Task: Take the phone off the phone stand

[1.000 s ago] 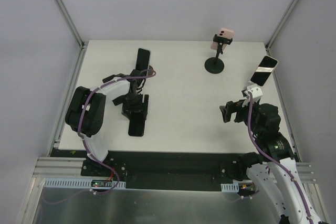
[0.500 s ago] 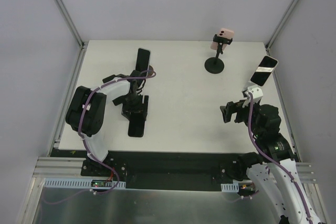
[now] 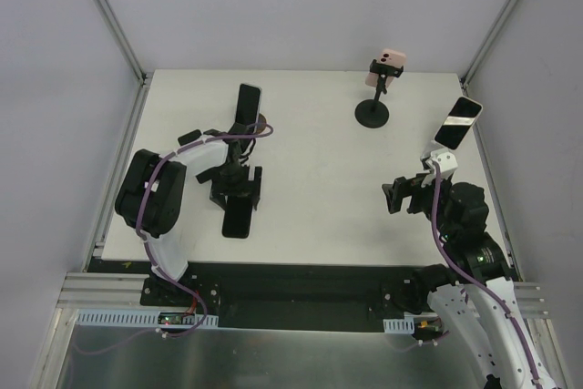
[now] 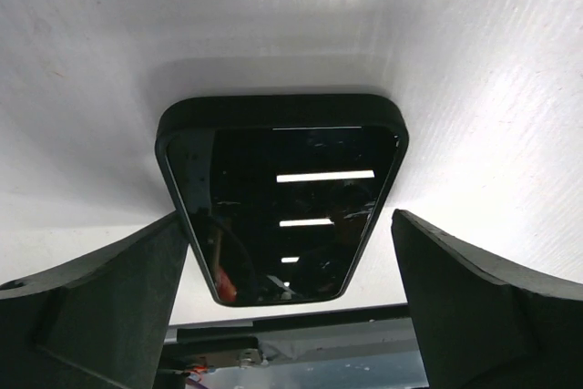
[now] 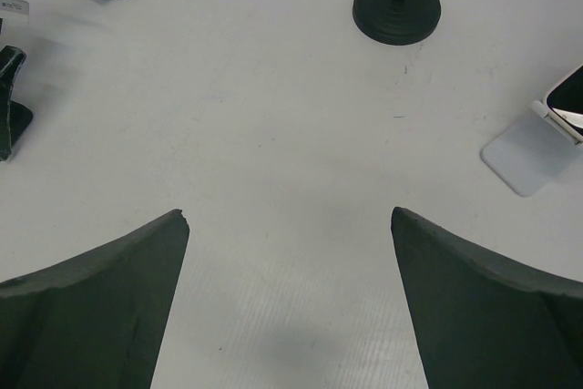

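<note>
- The left gripper (image 3: 240, 196) has spread its jaws wider than a second ago. The arm has hardly shifted, and the phone (image 4: 284, 211) lies where it lay.
- Its fingers (image 4: 100, 289) now stand wide, one on each side of the phone's end nearest the wrist. White table shows between the right finger and the phone. The left finger sits just beside the phone's edge, and whether it touches I cannot tell. Nothing is held.
- The phone lies flat on the table (image 3: 319, 179), screen up, at the near left. It is well apart from the upright black handset (image 3: 247, 102) on a round-based holder behind the arm.
- The right gripper (image 5: 290, 216) hangs over bare table on the right side, fingers wide and empty, taking no part here.
- Farther out, a pink handset (image 3: 392, 59) is clamped on a single-post stand (image 3: 373, 114) at the far edge. Another handset (image 3: 458, 122) leans on a white holder by the right edge.
- Judged from this, the step in hand is the letting-go. The phone looks set down and off the phone stand, though which stand is its own I cannot tell.
- The next move calls for a straight lift, so that neither finger drags or tips the phone. After that the arm should pull back clear of the upright black handset behind it.
</note>
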`<state>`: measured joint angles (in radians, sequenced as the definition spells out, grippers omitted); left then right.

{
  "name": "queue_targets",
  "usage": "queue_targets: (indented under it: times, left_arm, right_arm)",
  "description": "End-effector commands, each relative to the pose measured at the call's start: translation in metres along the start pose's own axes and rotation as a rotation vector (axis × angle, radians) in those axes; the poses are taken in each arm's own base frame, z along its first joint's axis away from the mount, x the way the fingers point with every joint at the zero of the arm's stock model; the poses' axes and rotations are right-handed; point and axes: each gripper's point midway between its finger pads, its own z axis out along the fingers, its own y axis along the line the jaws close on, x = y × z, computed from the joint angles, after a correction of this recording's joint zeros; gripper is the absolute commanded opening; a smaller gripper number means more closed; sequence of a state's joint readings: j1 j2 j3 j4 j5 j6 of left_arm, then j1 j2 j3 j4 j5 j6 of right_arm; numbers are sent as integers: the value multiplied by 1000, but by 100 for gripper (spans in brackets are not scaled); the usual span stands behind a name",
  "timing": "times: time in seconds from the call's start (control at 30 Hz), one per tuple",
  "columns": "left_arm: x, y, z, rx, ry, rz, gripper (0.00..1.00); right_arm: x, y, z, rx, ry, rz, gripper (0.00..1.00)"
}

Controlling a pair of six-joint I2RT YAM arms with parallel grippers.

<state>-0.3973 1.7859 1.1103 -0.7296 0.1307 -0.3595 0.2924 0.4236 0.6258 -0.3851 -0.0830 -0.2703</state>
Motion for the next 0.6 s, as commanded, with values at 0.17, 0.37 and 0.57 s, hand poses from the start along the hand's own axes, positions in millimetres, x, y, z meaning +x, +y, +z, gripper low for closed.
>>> queue_targets:
  times: [0.17, 0.37, 0.57]
  left_arm:
    - [4, -9, -21, 19, -11, -32, 95]
    - [-31, -7, -81, 40, -240, -83, 95]
    - [-71, 46, -150, -14, -602, -227, 92]
  right_arm:
    - [-16, 0, -3, 2, -55, -3, 96]
    - [-21, 1, -6, -1, -54, -11, 96]
    - [-25, 4, -8, -15, -61, -11, 96]
